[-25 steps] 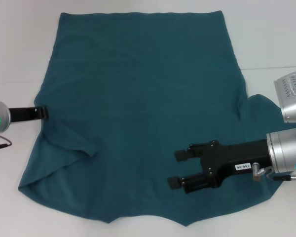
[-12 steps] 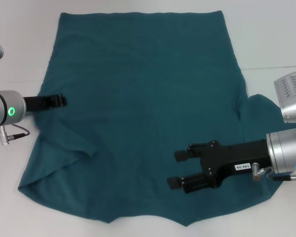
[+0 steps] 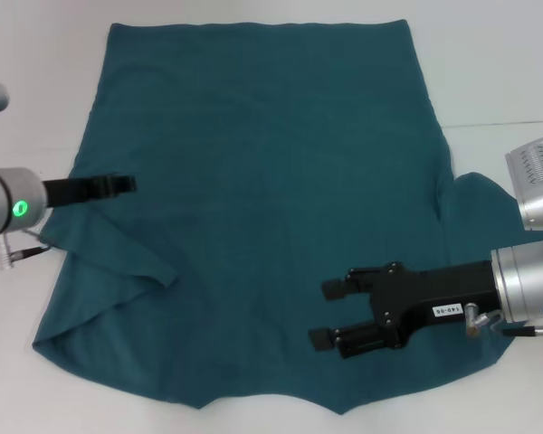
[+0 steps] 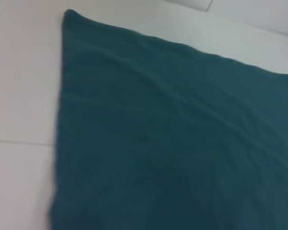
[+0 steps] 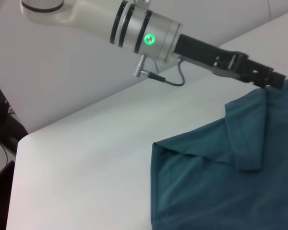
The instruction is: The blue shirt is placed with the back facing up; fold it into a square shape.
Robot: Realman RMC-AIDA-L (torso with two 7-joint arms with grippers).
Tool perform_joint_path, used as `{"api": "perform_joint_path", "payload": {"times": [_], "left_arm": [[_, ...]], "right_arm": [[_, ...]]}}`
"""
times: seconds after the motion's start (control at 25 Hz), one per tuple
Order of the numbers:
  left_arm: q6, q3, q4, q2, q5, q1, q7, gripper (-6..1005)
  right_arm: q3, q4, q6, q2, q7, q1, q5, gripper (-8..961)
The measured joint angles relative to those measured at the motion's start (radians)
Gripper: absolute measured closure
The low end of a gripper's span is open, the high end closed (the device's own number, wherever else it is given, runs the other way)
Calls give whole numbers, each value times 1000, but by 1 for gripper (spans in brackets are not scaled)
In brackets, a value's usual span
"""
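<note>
Since a second earlier our left gripper (image 3: 127, 183) had slid inward over the blue shirt (image 3: 262, 181), jaws unreadable, our right gripper (image 3: 330, 314) wide; flat on the white surface (image 3: 498, 63), this limp fabric wanted pinching at its sleeve edges.

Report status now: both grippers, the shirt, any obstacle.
Left gripper over the blue shirt, left edge. Right gripper open, above its near right part. Shirt flat, left sleeve folded in. No obstacle seen.
</note>
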Motion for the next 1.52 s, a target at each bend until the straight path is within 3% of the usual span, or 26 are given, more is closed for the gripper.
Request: {"api": "perform_joint_path", "payload": {"times": [0.28,0.44,0.64,1.52], "left_arm": [[-1,-14,37,27,13,67,-20,385],[-11,-22,28,44,14,90,-21,385],[-57,-18,-14,50,16,94,-12,384],[-119,-11,-113,54,20,62,30,385]], "right_arm": [[0,0,0,-2,0,-1,1,39],[0,0,1,-2,0,4,1,39],[0,0,1,1,0,13,1,39],[-2,1,3,1,3,13,1,39]]}}
